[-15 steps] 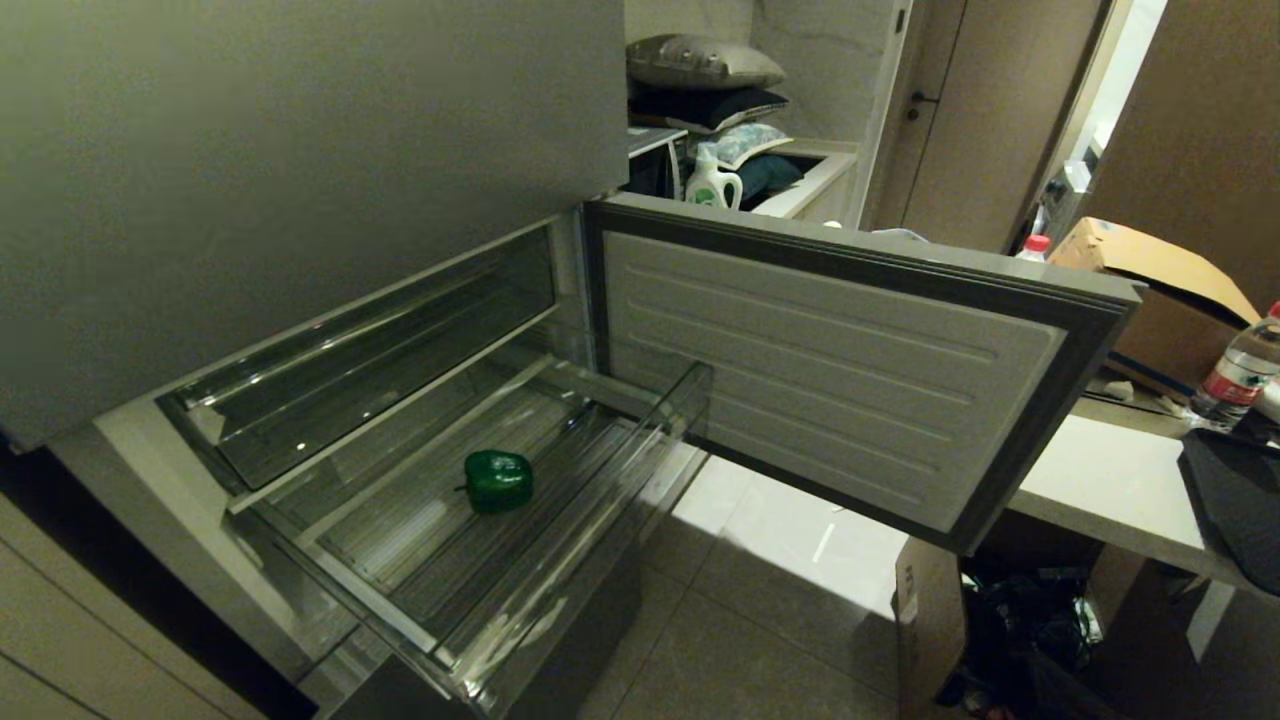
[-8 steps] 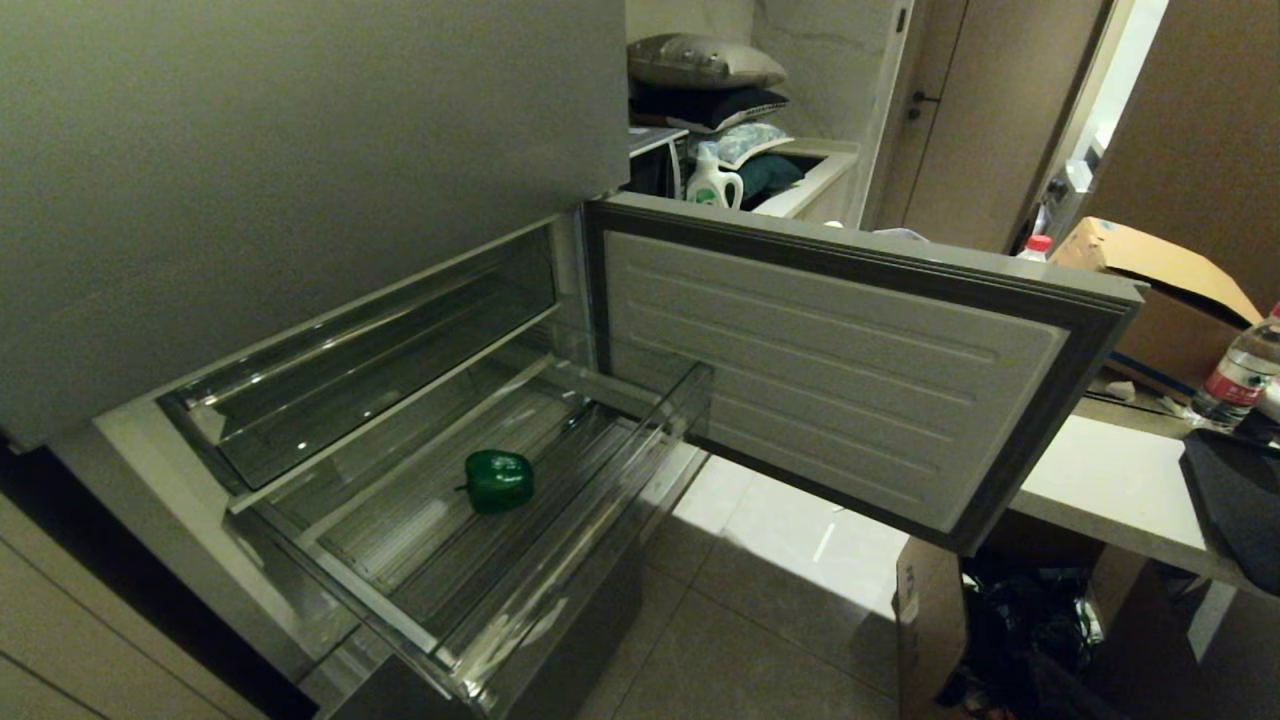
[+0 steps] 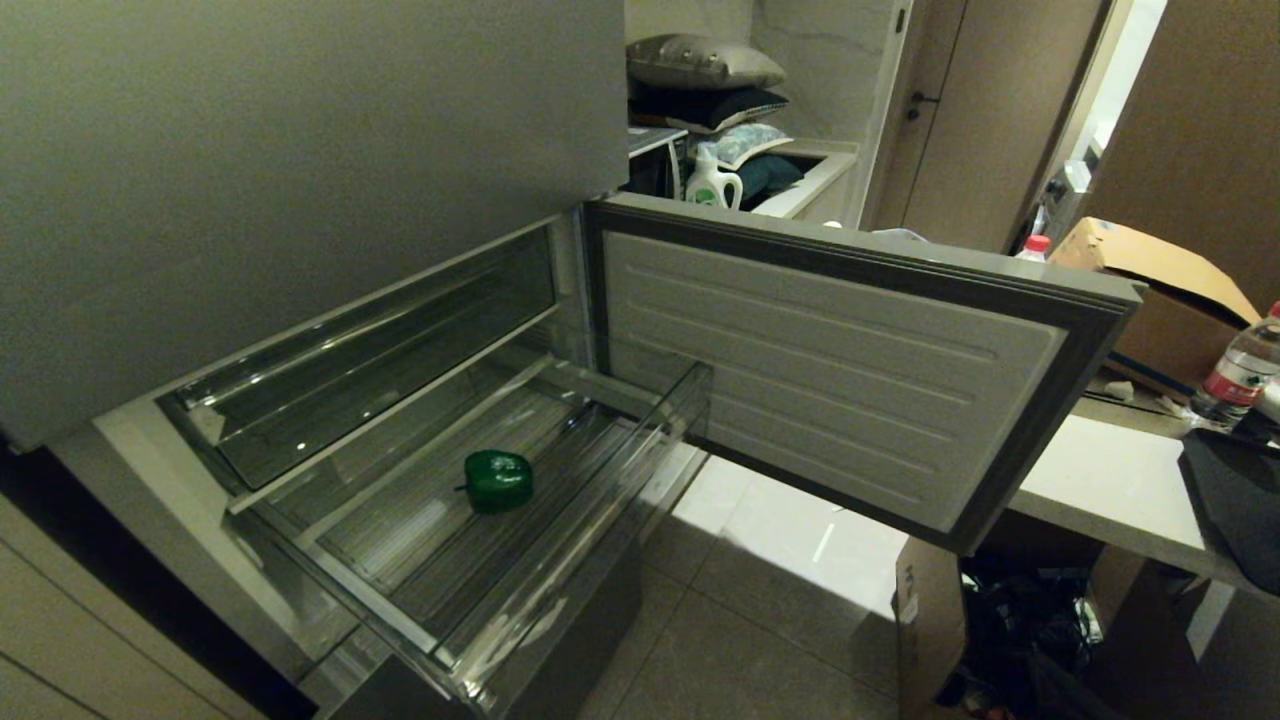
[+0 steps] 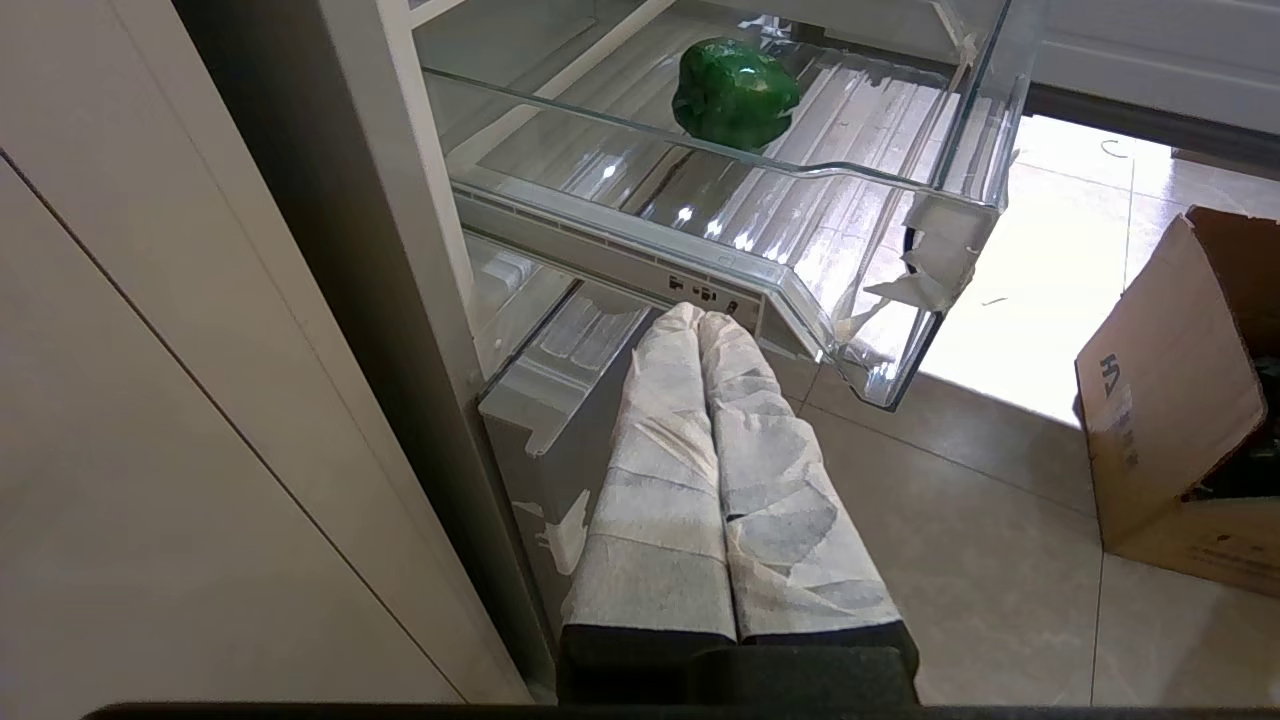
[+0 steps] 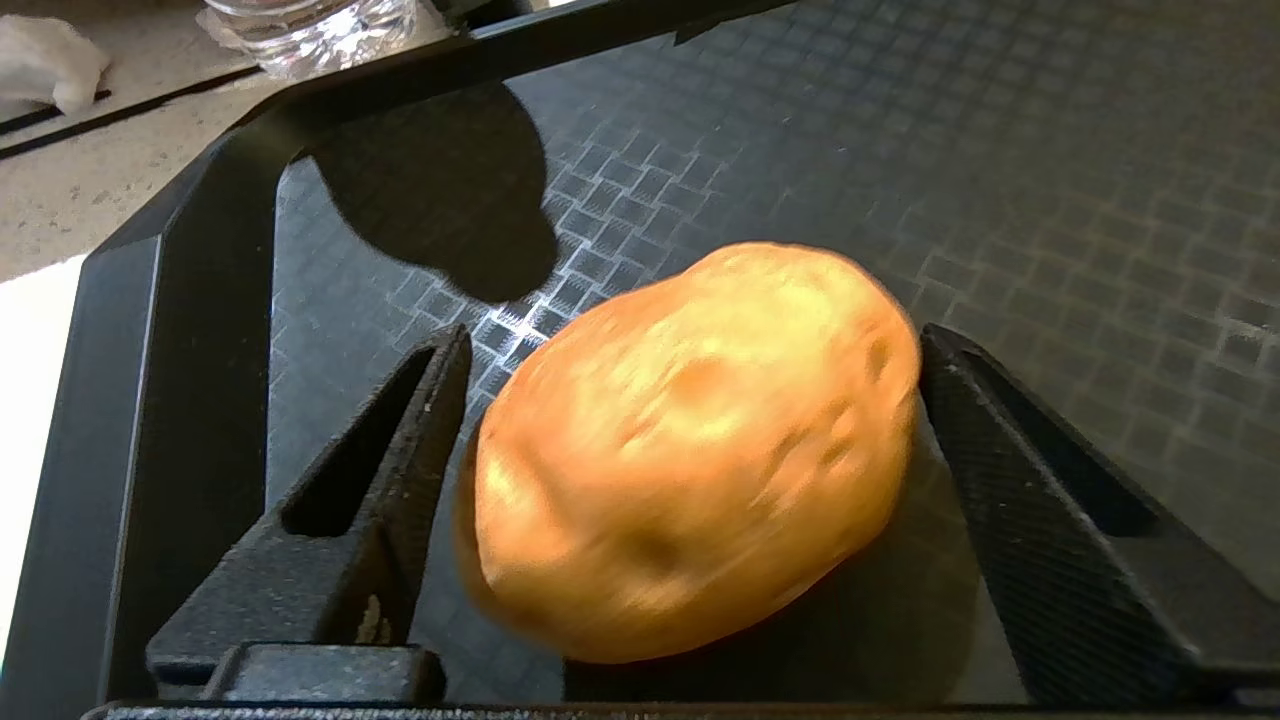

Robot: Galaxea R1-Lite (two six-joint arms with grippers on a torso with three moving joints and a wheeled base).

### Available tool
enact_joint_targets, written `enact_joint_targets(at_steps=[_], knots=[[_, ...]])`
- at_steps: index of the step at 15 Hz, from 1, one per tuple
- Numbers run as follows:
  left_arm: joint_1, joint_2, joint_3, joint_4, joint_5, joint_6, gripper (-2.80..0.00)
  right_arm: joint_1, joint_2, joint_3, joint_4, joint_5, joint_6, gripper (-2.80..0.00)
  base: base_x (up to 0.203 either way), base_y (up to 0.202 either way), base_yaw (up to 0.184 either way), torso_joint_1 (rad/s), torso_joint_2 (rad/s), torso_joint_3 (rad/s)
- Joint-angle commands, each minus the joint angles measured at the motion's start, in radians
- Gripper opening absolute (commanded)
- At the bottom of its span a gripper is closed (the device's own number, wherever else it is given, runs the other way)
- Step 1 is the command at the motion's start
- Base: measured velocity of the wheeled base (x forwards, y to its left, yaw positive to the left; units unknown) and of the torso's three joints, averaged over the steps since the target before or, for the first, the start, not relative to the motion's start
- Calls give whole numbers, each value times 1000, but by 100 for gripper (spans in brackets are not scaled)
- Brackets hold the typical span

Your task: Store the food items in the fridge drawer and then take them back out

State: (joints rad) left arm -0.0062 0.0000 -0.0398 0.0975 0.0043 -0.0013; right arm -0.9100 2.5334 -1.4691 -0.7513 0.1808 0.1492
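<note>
The green bell pepper [image 3: 497, 480] lies alone in the pulled-out clear fridge drawer [image 3: 560, 565]; the left wrist view also shows the pepper [image 4: 735, 92] behind the drawer's front lip [image 4: 800, 290]. My left gripper [image 4: 700, 318] hangs shut and empty below that lip, its white-wrapped fingers pressed together. The tan potato [image 5: 700, 440] rests on a black textured tray [image 5: 1000, 150]. My right gripper [image 5: 690, 335] stands open around it, with a narrow gap showing at one finger [image 5: 400, 450]. Neither arm shows in the head view.
The fridge's lower door [image 3: 830, 370] stands swung open to the right of the drawer. Beyond it is a pale counter [image 3: 1100, 480] carrying the dark tray [image 3: 1235, 500], a water bottle [image 3: 1235, 375] and a cardboard box [image 3: 1150, 270]. Another carton [image 4: 1170, 400] sits on the tiled floor.
</note>
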Motion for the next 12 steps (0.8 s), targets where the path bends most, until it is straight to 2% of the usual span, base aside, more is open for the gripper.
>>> enact_joint_targets(at_steps=[1, 3, 5, 9, 12], knots=[[0, 0, 0, 1, 0, 0, -280, 0, 1, -2, -5, 2, 2, 0, 0, 0, 0, 0, 0, 0], [0, 0, 0, 1, 1, 0, -280, -3, 0, -5, -10, -2, 5, 0, 0, 0, 0, 0, 0, 0], [0, 0, 0, 1, 0, 0, -280, -4, -5, -11, -10, -38, 4, 0, 0, 0, 0, 0, 0, 0], [0, 0, 0, 1, 0, 0, -280, -29, -97, 3, 7, -43, 5, 0, 0, 0, 0, 0, 0, 0], [0, 0, 0, 1, 0, 0, -280, -40, -165, 67, 17, -46, 3, 0, 0, 0, 0, 0, 0, 0]])
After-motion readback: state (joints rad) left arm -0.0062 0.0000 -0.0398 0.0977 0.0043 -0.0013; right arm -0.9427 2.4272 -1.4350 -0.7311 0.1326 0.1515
